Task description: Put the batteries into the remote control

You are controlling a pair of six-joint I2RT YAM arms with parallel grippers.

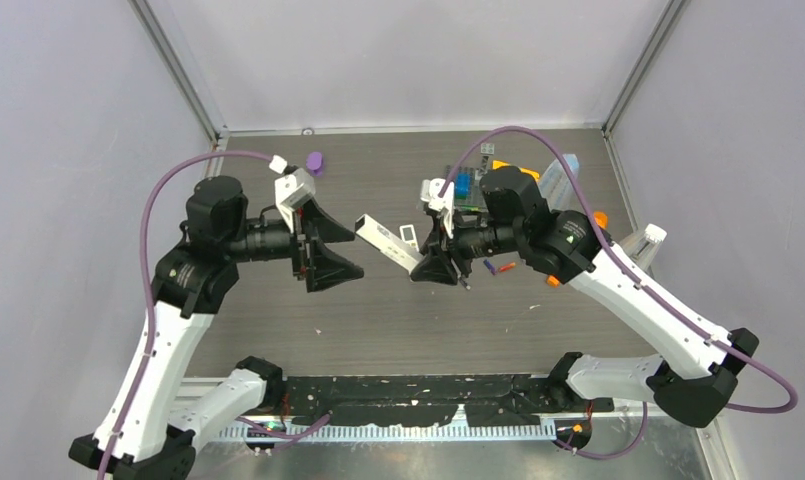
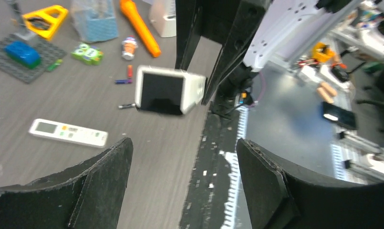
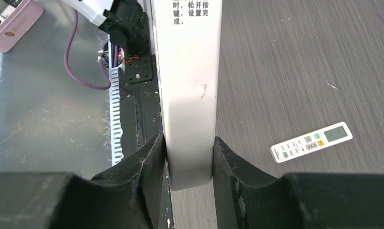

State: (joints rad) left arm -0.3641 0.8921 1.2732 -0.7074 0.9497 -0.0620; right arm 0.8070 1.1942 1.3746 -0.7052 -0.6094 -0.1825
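My right gripper (image 3: 190, 153) is shut on one end of a long white box, which it holds above the table. The box (image 1: 386, 240) points left toward my left gripper (image 1: 358, 253). That gripper (image 2: 184, 145) is open wide with nothing between its fingers, a short gap from the box's free end (image 2: 163, 89). Three batteries lie on the table under the right arm: a red-orange one (image 2: 129, 71), a blue one (image 2: 123, 81) and a blackish one (image 2: 127, 106).
A white remote (image 2: 68, 132) lies flat on the table. At the back right are a grey brick baseplate (image 2: 8, 59) with a blue brick, a yellow frame (image 2: 44, 19) and an orange carrot-shaped toy (image 2: 140, 26), and at the back left is a small purple object (image 1: 315, 161).
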